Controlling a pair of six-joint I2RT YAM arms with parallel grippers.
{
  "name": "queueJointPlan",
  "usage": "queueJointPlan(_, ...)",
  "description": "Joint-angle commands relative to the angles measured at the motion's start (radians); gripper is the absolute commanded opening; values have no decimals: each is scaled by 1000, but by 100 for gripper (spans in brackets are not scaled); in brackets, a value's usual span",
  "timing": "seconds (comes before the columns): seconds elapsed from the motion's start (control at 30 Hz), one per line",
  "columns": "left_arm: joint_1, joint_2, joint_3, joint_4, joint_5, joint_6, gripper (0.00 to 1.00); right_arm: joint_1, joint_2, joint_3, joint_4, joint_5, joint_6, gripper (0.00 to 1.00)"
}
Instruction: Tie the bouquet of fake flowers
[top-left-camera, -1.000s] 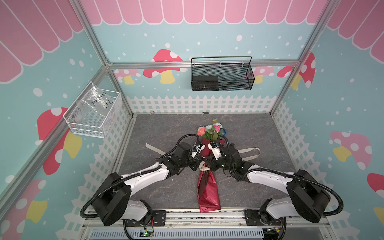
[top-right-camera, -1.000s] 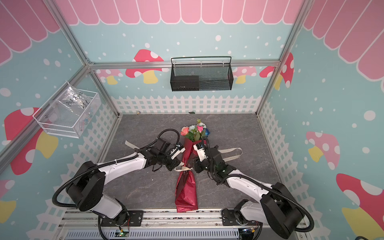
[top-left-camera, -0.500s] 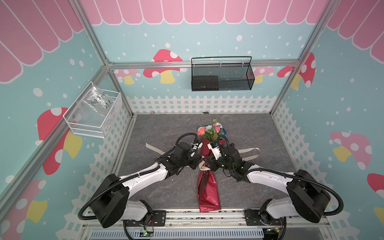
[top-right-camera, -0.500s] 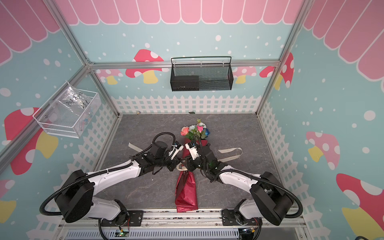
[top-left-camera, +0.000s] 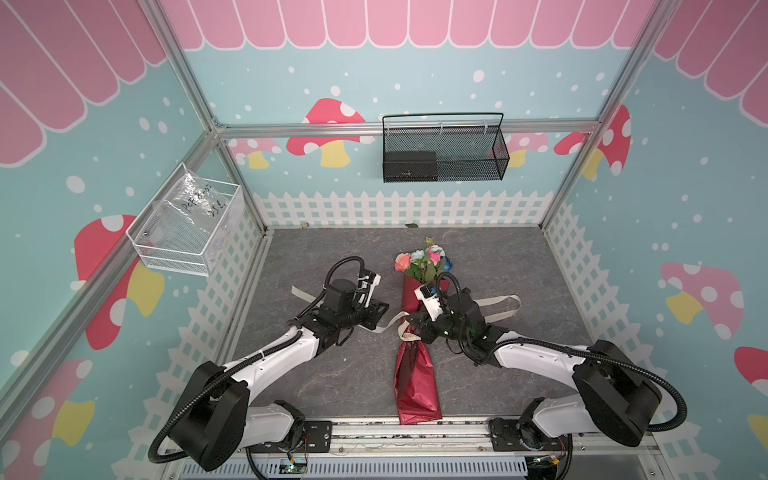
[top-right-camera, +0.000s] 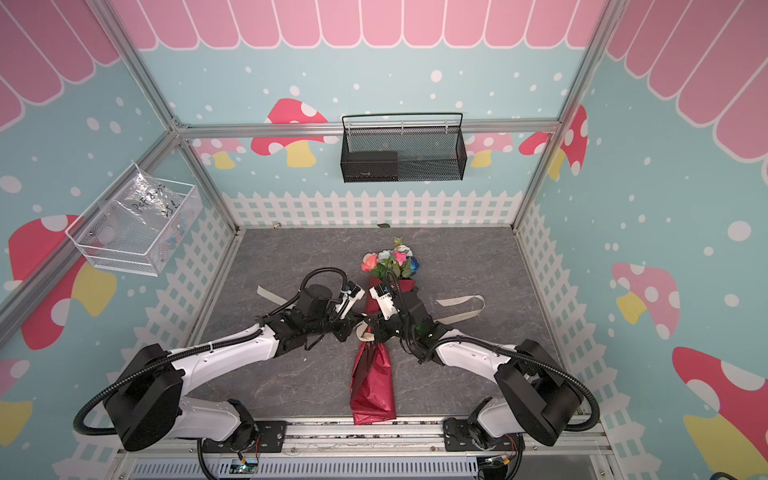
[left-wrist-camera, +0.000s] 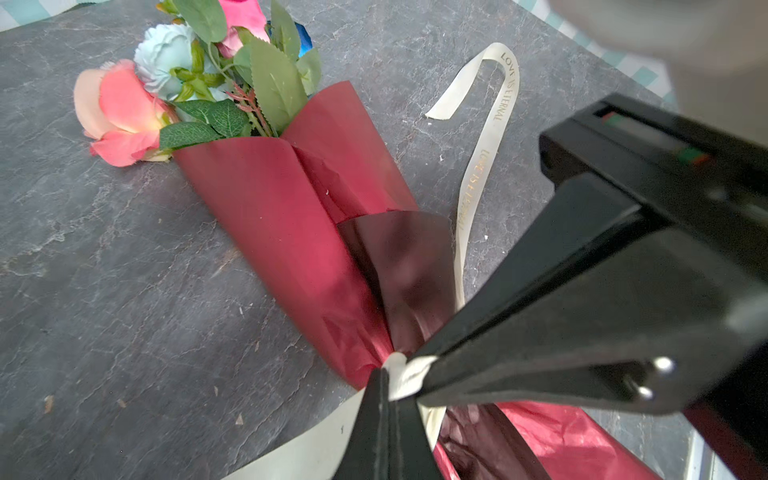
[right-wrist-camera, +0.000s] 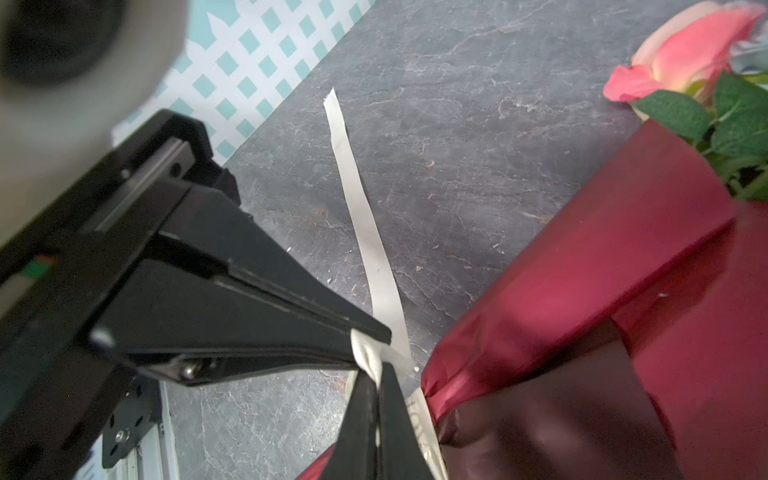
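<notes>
The bouquet of fake flowers (top-left-camera: 417, 374) lies along the middle of the tabletop (top-left-camera: 316, 257). The left gripper (left-wrist-camera: 384, 376) and right gripper (right-wrist-camera: 376, 374) each pinch the cream ribbon (left-wrist-camera: 490, 124) beside its cinched waist, tips almost meeting

White shells on left arm (top-left-camera: 274, 361) and right arm (top-left-camera: 536, 357), black at every joint, big black drums (top-left-camera: 208, 417) near base. Ribbed black cables (top-left-camera: 682, 409) from drum to forearm, thinner ones over wrists. White camera blocks (top-left-camera: 428, 297) on top. Black base plates (top-left-camera: 316, 430), bolted. Left claw (left-wrist-camera: 390, 388) and right claw (right-wrist-camera: 376, 392) matte black, wedge-shaped, tapering thin; silver screws (left-wrist-camera: 660, 365) at side, small green-red mark (left-wrist-camera: 690, 157) behind.
</notes>
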Motion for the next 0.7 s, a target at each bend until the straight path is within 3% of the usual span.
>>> queueJointPlan(0.0, -9, -26, -15, 44, -24, -19, 2, 11, 6, 14, 28, 6, -20, 0)
queueJointPlan(0.13, 4, -39, -7, -3, -133, -94, 14, 11, -3, 10, 26, 6, -44, 0)
queueJointPlan(0.2, 39, -53, 3, -52, -116, -142, 15, 10, -11, 3, 29, 9, -62, 0)
queueJointPlan(0.43, 215, -116, -127, 96, 245, -256, 25, 11, -23, -48, 121, 12, -115, 0)
queueJointPlan(0.57, 189, -159, -222, 197, 274, -169, 37, 10, -24, -73, 169, 24, -145, 0)
queueJointPlan(0.67, 152, -189, -308, 310, 231, -51, 45, 10, -24, -76, 178, 21, -161, 0)
